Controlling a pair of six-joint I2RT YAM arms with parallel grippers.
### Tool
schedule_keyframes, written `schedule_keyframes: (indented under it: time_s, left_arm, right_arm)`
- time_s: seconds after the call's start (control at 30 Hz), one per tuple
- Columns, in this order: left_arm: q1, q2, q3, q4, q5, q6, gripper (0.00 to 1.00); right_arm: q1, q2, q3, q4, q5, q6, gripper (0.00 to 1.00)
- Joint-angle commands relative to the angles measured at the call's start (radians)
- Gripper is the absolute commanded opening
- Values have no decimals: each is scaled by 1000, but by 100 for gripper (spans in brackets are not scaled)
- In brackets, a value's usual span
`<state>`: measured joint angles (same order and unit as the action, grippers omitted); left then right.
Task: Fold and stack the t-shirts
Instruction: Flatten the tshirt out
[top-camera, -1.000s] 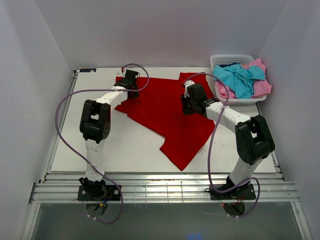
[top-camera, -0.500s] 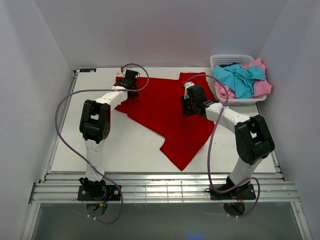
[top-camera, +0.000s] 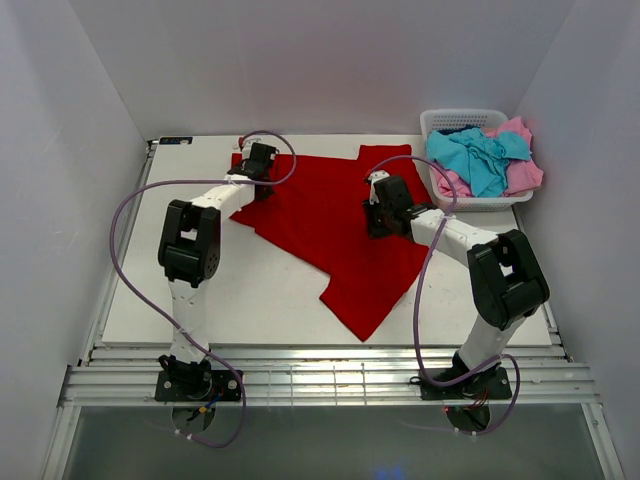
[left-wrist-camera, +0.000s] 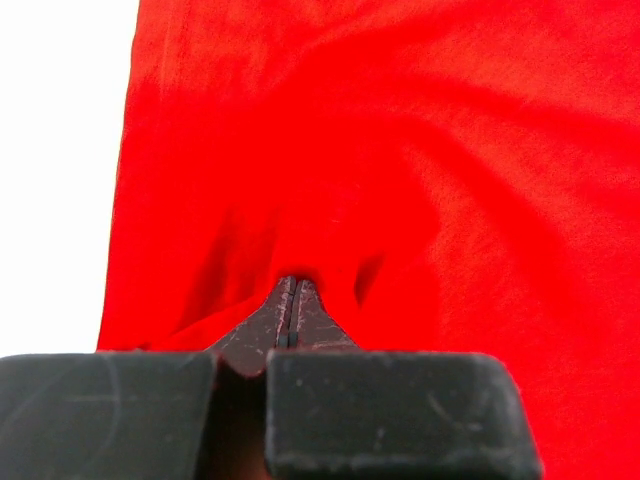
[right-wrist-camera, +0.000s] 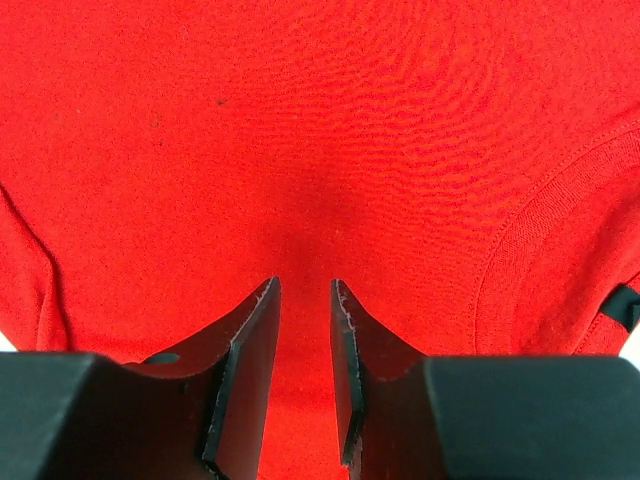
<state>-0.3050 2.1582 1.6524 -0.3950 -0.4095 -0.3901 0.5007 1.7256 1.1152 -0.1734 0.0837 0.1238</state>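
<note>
From above, the red shirt lies spread across the middle of the white table, one pointed corner reaching toward the near edge. The left gripper sits at the shirt's far left corner, and the right gripper is over the cloth on the shirt's right side, near the far edge. At the far right corner of the table stands a white basket, and a turquoise shirt is heaped in it on top of a pink shirt, which spills over the right rim. The left wrist camera shows that gripper's dark fingers pressed together on a small pinch of red cloth. Folds fan out from the pinch, and the shirt's edge and bare table lie just to the left. The right wrist camera shows its fingers slightly apart with a narrow gap between them, tips down at the flat red cloth. I cannot tell whether they touch it. The stitched neckband curves just beside them on the right.
</note>
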Motion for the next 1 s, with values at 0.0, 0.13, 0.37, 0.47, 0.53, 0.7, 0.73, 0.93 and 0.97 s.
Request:
schedule_keyframes:
  time_s: [0.0,0.13,0.37,0.47,0.53,0.7,0.73,0.93,0.97]
  left_arm:
    - [1,-150,-83,-15,-63,-39,0]
    - [1,-311,-243,25,-84,-76,0]
    - [1,-377,-347,67,-78,-87,0]
    - [1,-368,-344,82,-60,-92,0]
    - [1,-350,-326,99,-34,-87,22]
    - [3,-290,-255,133,31,-67,72]
    - [3,-264,-243,133,46,-64,74]
    - [4,-163,-157,122,43,-43,68]
    - [3,-155,-152,122,41,-43,68]
  right_arm:
    - [7,8,-5,43,13,7,33]
    - [6,9,-8,49,10,8,33]
    - [7,8,-14,58,-13,19,32]
    - [10,-1,-26,61,-9,19,33]
    - [12,-8,-28,61,-7,17,32]
    - [12,-21,-37,57,8,13,33]
    - [12,-23,-38,55,7,13,33]
    - [12,-43,-49,54,16,11,33]
    - [10,-46,-51,52,17,10,33]
